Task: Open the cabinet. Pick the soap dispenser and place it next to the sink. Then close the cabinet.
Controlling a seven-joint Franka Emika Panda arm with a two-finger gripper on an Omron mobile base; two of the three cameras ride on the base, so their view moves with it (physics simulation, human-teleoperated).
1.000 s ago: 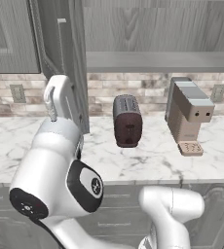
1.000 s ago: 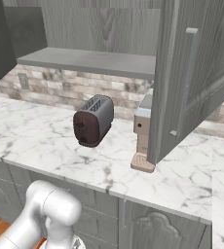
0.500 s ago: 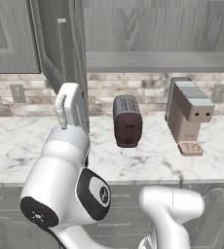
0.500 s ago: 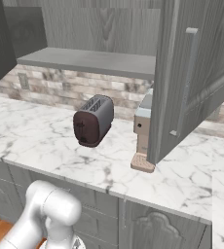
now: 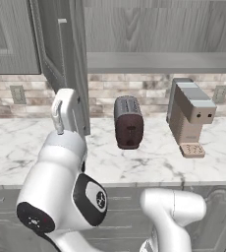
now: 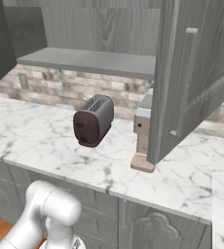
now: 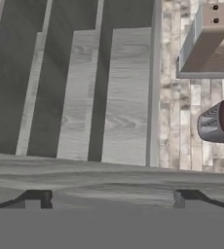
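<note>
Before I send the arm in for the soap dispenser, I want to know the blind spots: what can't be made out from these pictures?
- Soap dispenser: none can be made out on the shelf of the cabinet; upper interior is cut off by the top edge of both base views.
- Coffee machine: in the right base view, mostly hidden behind the open door.
- Toaster: cut by the hand view's right edge.
- Sink: outside every frame.

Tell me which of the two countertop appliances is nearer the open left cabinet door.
The dark toaster; the tan coffee machine stands farther right of that door.
</note>
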